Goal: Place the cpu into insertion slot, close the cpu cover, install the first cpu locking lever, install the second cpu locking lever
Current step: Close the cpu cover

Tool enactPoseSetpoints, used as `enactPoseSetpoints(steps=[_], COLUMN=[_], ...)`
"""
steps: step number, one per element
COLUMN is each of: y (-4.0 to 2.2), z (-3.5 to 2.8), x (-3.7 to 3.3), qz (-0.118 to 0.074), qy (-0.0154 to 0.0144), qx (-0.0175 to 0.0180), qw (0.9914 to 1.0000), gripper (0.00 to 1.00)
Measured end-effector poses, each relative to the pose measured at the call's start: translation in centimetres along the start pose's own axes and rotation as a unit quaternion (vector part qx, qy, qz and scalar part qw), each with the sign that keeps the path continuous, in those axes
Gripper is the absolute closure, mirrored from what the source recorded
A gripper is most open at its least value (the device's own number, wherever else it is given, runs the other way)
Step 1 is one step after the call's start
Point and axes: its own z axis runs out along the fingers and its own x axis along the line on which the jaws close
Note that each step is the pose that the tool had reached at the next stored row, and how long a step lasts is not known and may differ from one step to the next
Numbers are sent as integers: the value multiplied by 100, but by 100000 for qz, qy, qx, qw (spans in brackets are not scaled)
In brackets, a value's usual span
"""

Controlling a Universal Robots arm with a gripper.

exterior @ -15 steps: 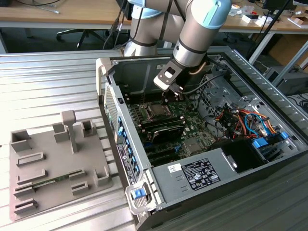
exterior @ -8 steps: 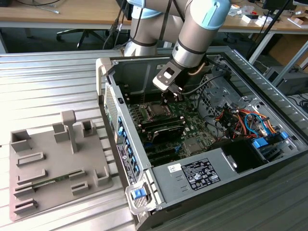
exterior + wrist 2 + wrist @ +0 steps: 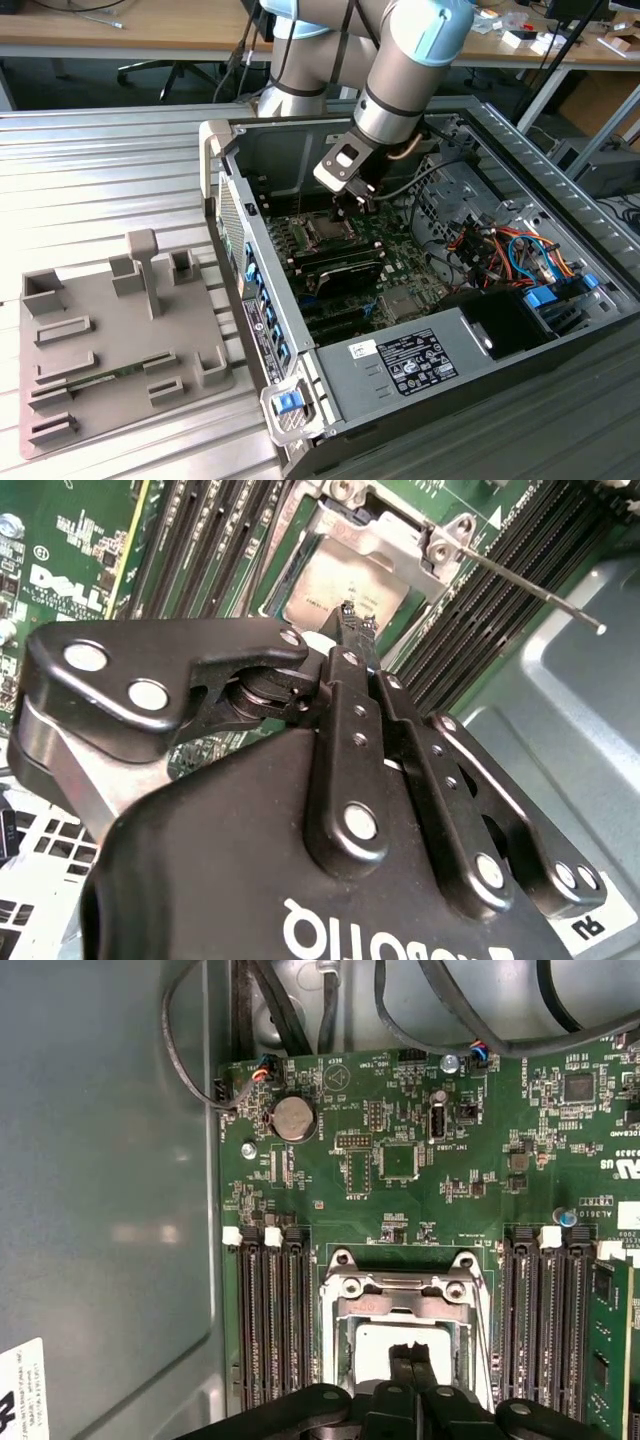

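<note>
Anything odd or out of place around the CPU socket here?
One locking lever sticks out free from the corner of the cpu cover instead of lying latched down. Nothing else looks askew or damaged.

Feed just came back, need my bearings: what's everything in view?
computer case: 1, dark grey, open, on metal table
fixture tray: 1, grey, exterior view's left of case
circuit board: 1, green, inside case
cpu: 1, silvery, in the insertion slot
cpu cover: 1, silvery, framing the cpu
memory slots: two banks, black, flanking the slot
locking lever: 1, silvery rod, jutting over memory slots
coin cell: 1, silvery, on the board
cables: several, black, orange, blue, in case
arm: 1, grey and light blue, reaching into case
gripper: 1, black, shut, over the cpu
</note>
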Motion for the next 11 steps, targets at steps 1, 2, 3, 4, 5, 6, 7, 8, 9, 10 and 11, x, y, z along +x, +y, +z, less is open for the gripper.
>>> enactPoseSetpoints(steps=[1, 2, 3, 4, 5, 6, 7, 8, 9, 10, 11], y=[-19, -38, -50, -72, -88, -105, -122, -134, -141, -146, -154], z=[6, 11, 14, 21, 29, 37, 47, 55, 59, 63, 69], x=[-1, -1, -1, -2, -2, -3, -4, -4, -5, -5, -6], qz=[2, 3, 1, 5, 2, 5, 3, 2, 4, 2, 2], qy=[2, 5, 2, 5, 9, 5, 2, 4, 4, 2, 4], qx=[1, 1, 0, -1, -2, 0, -2, -3, -2, 0, -2], qw=[100000, 100000, 100000, 100000, 100000, 100000, 100000, 100000, 100000, 100000, 100000], gripper=[89, 89, 89, 89, 89, 89, 89, 89, 89, 89, 89])
